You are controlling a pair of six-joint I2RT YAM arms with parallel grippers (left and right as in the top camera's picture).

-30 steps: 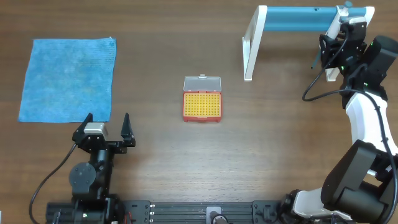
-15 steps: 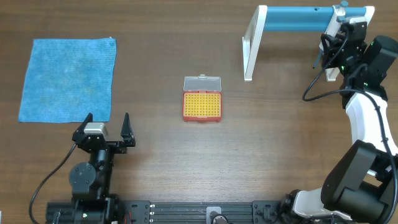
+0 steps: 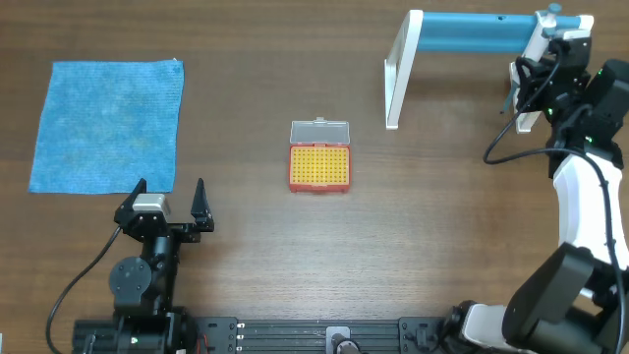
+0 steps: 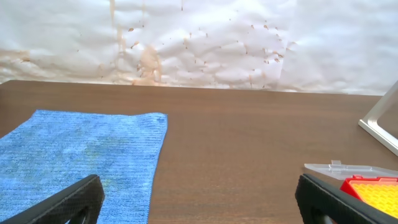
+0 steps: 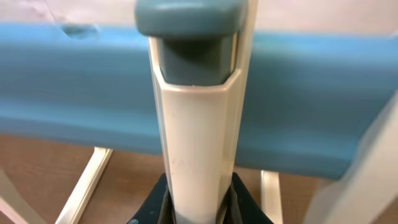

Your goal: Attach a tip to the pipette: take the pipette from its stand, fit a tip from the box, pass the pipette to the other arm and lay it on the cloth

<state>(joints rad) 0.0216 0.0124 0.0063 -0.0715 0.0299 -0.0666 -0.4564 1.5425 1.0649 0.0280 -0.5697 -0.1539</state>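
Note:
The white pipette point(image 3: 536, 39) with a grey-teal top hangs at the right end of the blue bar of the stand point(image 3: 472, 31). My right gripper point(image 3: 538, 67) is at it, and in the right wrist view its fingers point(image 5: 163, 199) press both sides of the pipette's body point(image 5: 199, 137), shut on it. The orange tip box point(image 3: 319, 167), its clear lid folded back, sits mid-table. The blue cloth point(image 3: 108, 126) lies flat at the far left. My left gripper point(image 3: 167, 192) stands open near the front left, nothing between its fingers point(image 4: 62, 202).
The stand's white left leg point(image 3: 397, 69) rises right of the tip box. In the left wrist view the cloth point(image 4: 74, 155), the tip box point(image 4: 373, 190) and the stand leg point(image 4: 382, 124) lie ahead. Bare wood separates cloth, box and stand.
My right gripper and the pipette's top have shifted slightly to the right along the stand. The left arm has kept still.

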